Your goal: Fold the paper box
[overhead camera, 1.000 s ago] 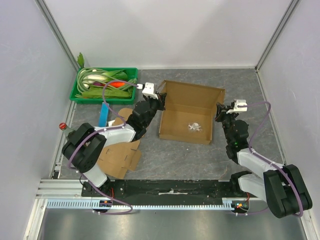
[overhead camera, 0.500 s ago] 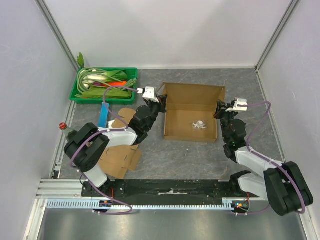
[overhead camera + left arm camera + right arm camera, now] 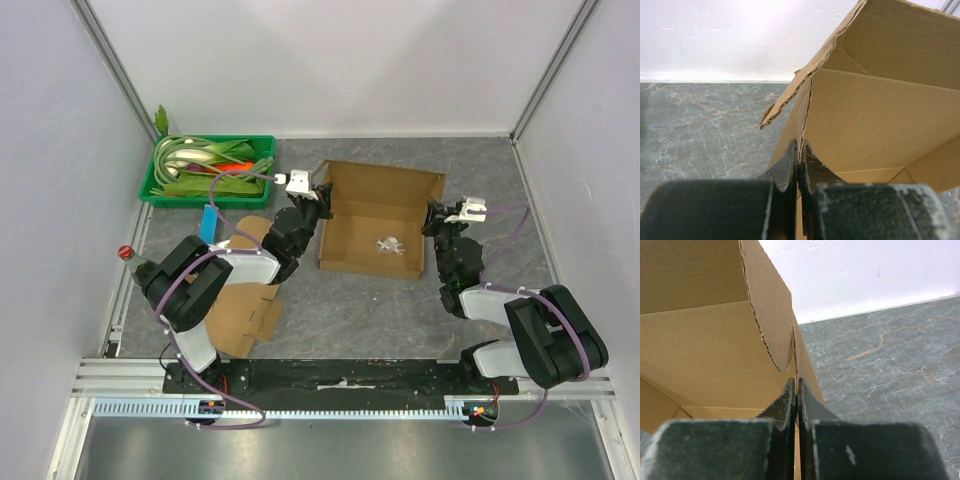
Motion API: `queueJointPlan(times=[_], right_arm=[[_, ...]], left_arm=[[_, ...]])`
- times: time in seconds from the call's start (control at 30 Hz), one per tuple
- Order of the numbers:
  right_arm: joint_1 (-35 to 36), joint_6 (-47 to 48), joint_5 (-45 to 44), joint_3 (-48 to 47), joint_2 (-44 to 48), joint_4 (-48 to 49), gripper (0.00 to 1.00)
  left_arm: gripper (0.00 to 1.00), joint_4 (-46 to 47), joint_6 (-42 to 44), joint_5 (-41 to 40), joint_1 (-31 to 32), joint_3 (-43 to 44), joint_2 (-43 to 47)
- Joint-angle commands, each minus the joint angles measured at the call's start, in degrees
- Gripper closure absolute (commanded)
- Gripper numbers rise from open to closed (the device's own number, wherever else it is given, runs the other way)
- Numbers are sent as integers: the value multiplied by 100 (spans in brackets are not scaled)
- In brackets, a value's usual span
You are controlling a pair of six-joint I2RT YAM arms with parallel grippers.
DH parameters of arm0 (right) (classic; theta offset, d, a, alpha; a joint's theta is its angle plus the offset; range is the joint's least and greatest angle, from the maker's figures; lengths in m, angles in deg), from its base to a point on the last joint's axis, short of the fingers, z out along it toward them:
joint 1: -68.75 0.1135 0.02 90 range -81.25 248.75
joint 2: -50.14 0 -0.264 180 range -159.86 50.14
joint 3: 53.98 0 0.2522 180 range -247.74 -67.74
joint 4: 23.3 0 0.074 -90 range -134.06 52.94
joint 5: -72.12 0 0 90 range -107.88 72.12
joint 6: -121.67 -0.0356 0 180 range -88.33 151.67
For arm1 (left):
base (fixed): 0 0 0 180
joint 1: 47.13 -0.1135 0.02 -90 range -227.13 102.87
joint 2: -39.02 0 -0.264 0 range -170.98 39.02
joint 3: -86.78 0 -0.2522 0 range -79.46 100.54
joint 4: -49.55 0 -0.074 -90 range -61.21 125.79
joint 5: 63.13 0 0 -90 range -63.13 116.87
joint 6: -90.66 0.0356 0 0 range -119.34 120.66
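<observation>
Two robot arms grip an open brown corrugated cardboard box (image 3: 385,190) from opposite sides at the middle of a grey stone-patterned table (image 3: 350,310). The box sits upright with its mouth facing up, its rear flap standing along the far side.

The left gripper (image 3: 318,205) is pinched tight on the box's left wall near the far corner. In the left wrist view its two black fingers (image 3: 790,167) press together with only the thin cardboard edge between them at the gripper (image 3: 799,150), and the box (image 3: 875,115) opens out to the right of the claw, a ragged flap edge rising above it.

The right gripper (image 3: 432,222) is clamped the same way on the box's right wall. Seen from the right wrist, the gripper (image 3: 795,387) closes on a curved cardboard edge, with the box (image 3: 705,345) spreading to its left and bare table to its right.

A small crumpled white scrap (image 3: 388,243) lies on the box floor.

At the far left of the table stands a green plastic tray (image 3: 147,185) filled with leafy greens and something red-orange. A blue rectangular piece (image 3: 208,222) lies just in front of it, flat brown cardboard blanks (image 3: 240,315) lie under the left arm, and a bottle with a red cap (image 3: 125,252) sits at the table's left edge.
</observation>
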Motion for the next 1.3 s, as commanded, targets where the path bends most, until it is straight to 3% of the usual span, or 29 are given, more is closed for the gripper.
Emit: queueJointPlan(times=[0.0,0.4,0.87,1.03,1.17,1.27], right_arm=[[325,-166,858,167,35,745,100],[422,36,1095,677,571,-158,100],[562,-465,858,1143,1019,-888,100],[694,-877,647,1196,1080,-1565,100],[870,-1132,322,1486,1203,-1486,100],[914,-1194,278,1451,1598,-2256,94]], left_arm=[[98,881,-304,959,214,-290,-107],[98,1680,-182,1047,293,-1151,-212],[98,2587,161,880,399,-1942,-450],[98,2570,-225,819,399,-2074,-424],[98,2806,-524,678,399,-2276,-572],[98,3009,-586,792,399,-2329,-652]])
